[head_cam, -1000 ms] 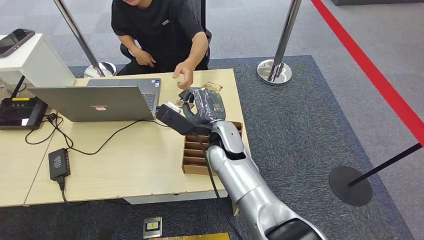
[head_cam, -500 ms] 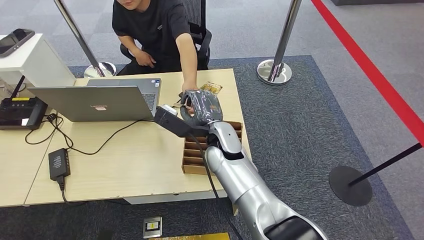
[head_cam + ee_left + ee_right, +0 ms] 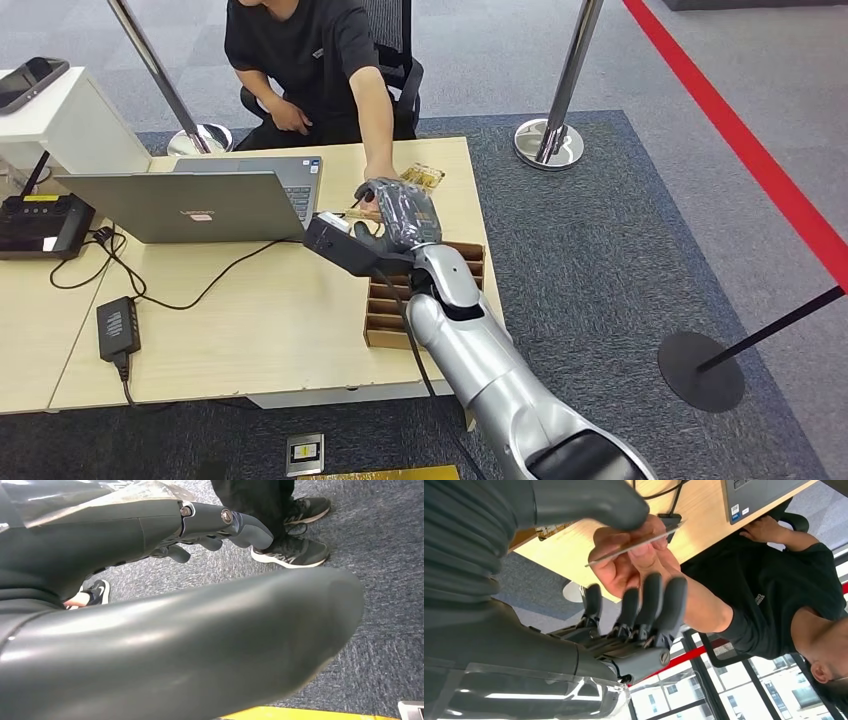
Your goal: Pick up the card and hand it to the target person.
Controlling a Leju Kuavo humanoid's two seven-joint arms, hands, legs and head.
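Handover is under way: mid-frame in the head view, the seated person's hand [image 3: 634,562] has reached the thin pale card [image 3: 634,543], now pinched by it beneath the grey right hand's [image 3: 400,215] thumb; robot grip uncertain.

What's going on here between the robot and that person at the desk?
The robot's right hand is stretched out over the desk, offering a card to the seated person. The person's hand has taken hold of the card, which sits between the robot's thumb and fingers. The robot's left hand hangs near the floor, holding nothing.
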